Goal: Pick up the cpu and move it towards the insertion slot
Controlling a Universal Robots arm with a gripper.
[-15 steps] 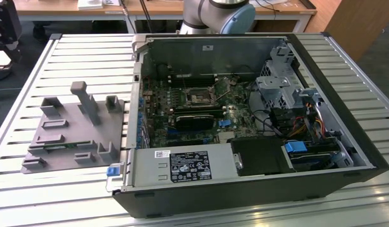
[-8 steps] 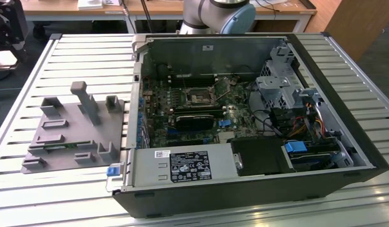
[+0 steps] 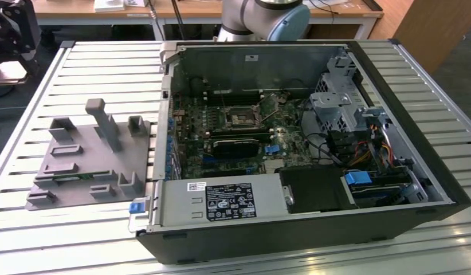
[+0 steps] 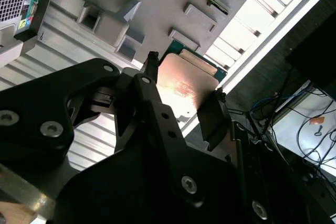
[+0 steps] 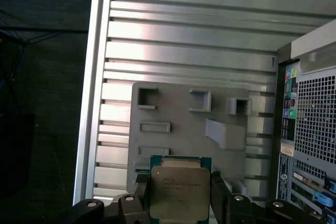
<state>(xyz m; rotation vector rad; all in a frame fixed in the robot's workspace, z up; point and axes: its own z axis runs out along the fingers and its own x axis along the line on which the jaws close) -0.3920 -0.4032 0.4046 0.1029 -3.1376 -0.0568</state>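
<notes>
Jaws clamped on two opposite edges, the gripper [image 5: 180, 203] holds the cpu [image 5: 179, 188], silver top facing the camera in both wrist views, over the edge of the grey fixture plate [image 5: 184, 124]. The plate lies on a slatted metal table [image 3: 105, 63], to the exterior view's left of an open computer case [image 3: 419, 143]. Inside the case, the insertion slot [image 3: 242, 119] sits mid-motherboard, well apart from the plate.

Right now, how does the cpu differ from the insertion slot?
The cpu has a shiny silver top; the insertion slot is dark inside a silvery frame. The cpu is clamped in the pincer over the grey fixture; the insertion slot sits on the green board. Both are square.
</notes>
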